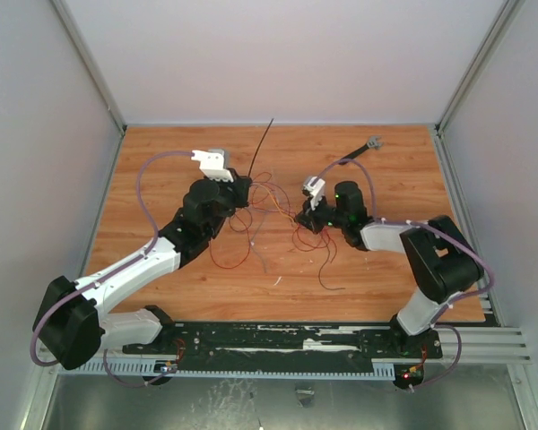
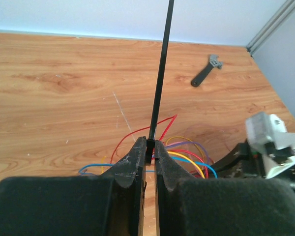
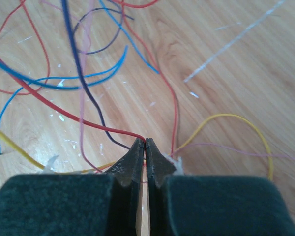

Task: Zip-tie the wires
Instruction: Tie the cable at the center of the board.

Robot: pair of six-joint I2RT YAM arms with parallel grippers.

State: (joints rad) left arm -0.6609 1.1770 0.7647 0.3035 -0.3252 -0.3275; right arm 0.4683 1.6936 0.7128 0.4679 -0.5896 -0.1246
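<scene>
The wires [image 1: 273, 210] lie in a loose tangle at the table's middle, between both grippers; they are red, blue, yellow and purple in the wrist views [image 2: 189, 155] [image 3: 64, 83]. My left gripper [image 1: 244, 190] [image 2: 150, 143] is shut on the zip tie [image 2: 161, 73], a thin black strip pointing up and away from its tips [image 1: 262, 143]. My right gripper [image 1: 307, 215] [image 3: 144, 141] is shut on a red wire [image 3: 73, 116] of the tangle, just above the wood.
A short black tool with a grey head [image 1: 365, 146] [image 2: 205, 71] lies at the back right of the wooden table [image 1: 161, 152]. Grey walls enclose the table on three sides. The right gripper's white camera block [image 2: 273, 135] shows in the left wrist view.
</scene>
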